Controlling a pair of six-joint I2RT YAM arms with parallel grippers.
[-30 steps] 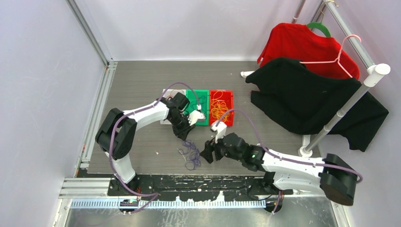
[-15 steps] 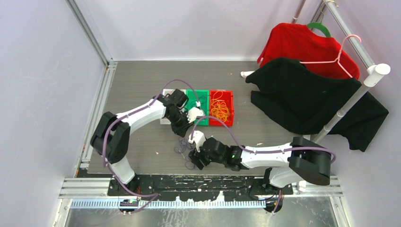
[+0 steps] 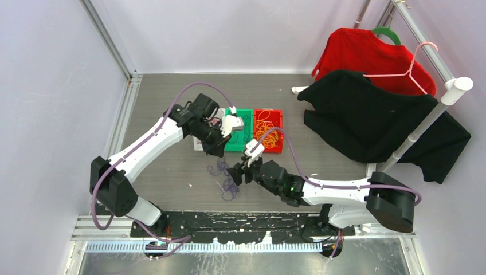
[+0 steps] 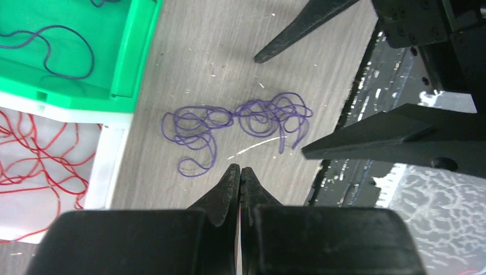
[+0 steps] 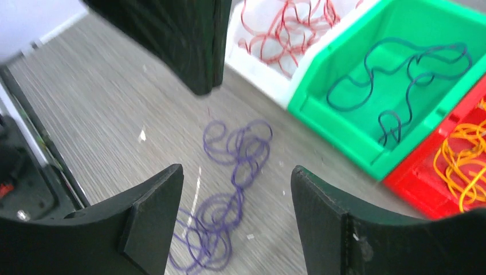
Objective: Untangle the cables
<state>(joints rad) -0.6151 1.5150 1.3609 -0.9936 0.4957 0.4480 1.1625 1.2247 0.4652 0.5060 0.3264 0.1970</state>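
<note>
The step in hand is judged to be the pulling apart of the purple clump, which lies loose on the table just in front of the bins, between the two grippers and touched by neither. The left gripper is seen pressed shut on nothing, its tips aimed at the table just beside the clump. The right gripper is spread wide and empty, poised over the strands from the other side. For the next move, one loop would need to be pinched by the right gripper while the left is reopened and closed on the other lobe, so that the two can be drawn apart gently without the knot being tightened. One clump is counted on the table, made of two lobes joined by a strand. Three bins are counted in a row: a white bin with red cables, a green bin with a blue cable, and a red bin with orange cables. The red and orange strands cannot be counted singly.
</note>
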